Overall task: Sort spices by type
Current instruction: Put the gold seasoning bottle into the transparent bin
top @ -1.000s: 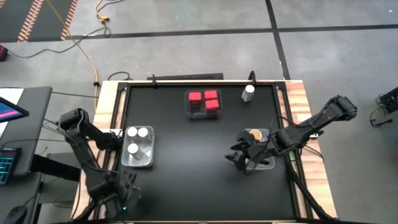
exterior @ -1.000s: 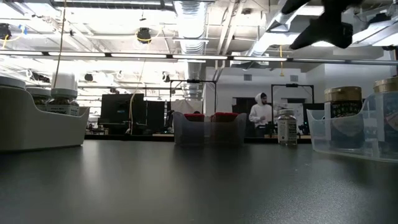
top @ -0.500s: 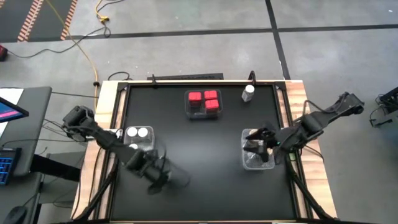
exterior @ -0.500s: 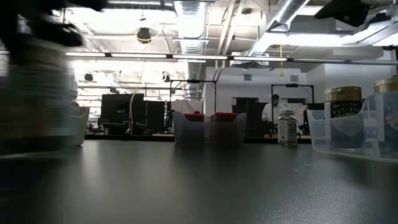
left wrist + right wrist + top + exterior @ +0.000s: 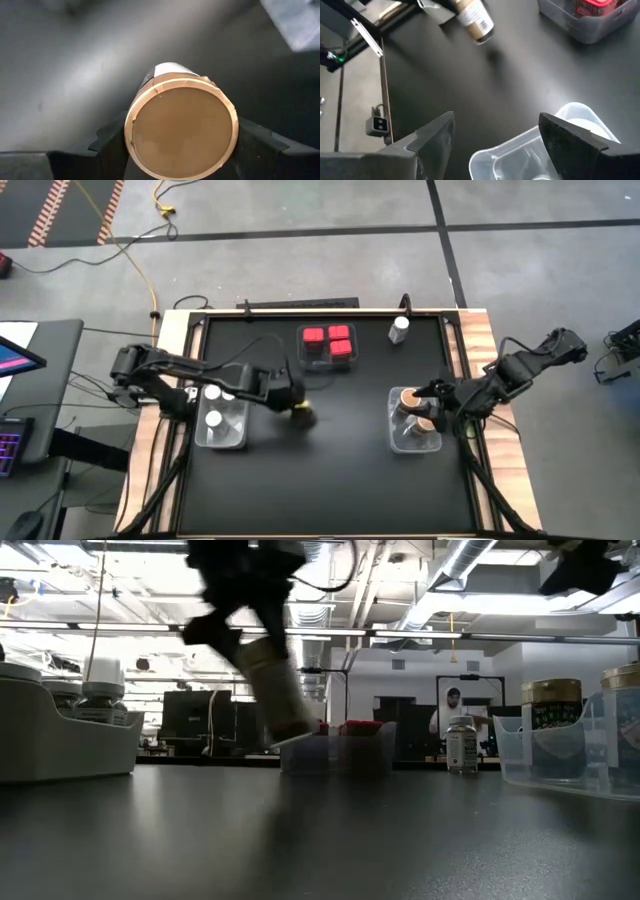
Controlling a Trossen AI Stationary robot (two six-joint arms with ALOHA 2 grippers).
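A tan-lidded spice jar [image 5: 303,416] hangs over the table's middle, with my left gripper [image 5: 296,407] shut on it; the low view shows the jar [image 5: 275,690] tilted and clear of the table. My right gripper [image 5: 495,135] stands open above the clear bin [image 5: 399,442] at the right, which holds tan-lidded jars [image 5: 408,396]. Red-topped spices [image 5: 328,340] sit in a bin at the far middle. White-capped jars [image 5: 213,418] stand in the left bin. One white-capped jar [image 5: 400,328] stands alone at the far right. My left gripper pinches the jar between its two fingers [image 5: 112,142], one on each side of the round body just below the tan lid [image 5: 182,127]. The fingers slant down from the table's left and lie along the jar. The jar is lifted clear, tilted, lid end toward the wrist.
The left bin [image 5: 226,443] stands near the table's left edge and the red bin [image 5: 328,364] at the far middle. Bare black tabletop [image 5: 330,470] lies between the bins. A person shows in the room behind [image 5: 452,710].
My left gripper has swung from the table's near left corner toward its middle, rolling as it went, and now shows the tan-lidded jar in its fingers, tilted above the table. My right gripper has drawn back toward the right edge and risen a little above its bin.
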